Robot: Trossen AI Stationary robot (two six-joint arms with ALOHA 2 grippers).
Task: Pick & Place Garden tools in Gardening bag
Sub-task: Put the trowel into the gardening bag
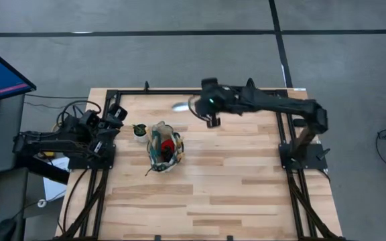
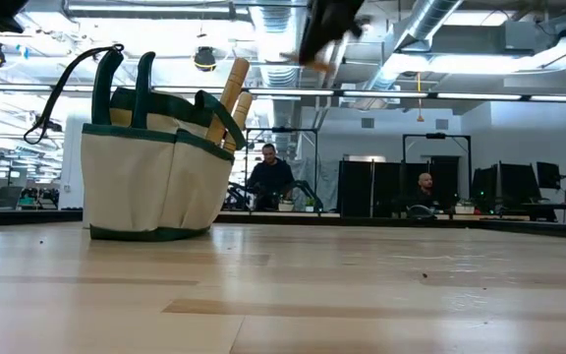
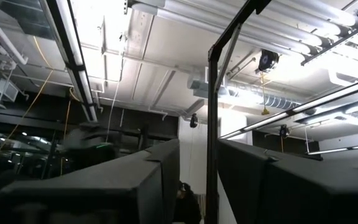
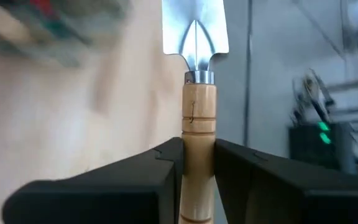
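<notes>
Trowel clamped by its wooden handle in R gripper, blade sticking out ahead, held up off the bench near the far edge, about mid-width. Bag stands upright left of bench centre, nearer the left edge, well apart from R gripper; wooden handles poke out its top, red tool inside. Small pot just beside bag, on its left-far side, betw bag and L arm. L gripper parked at left edge, pointing up at ceiling, fingers narrowly apart, holding nothing. People seated in room bg.
</notes>
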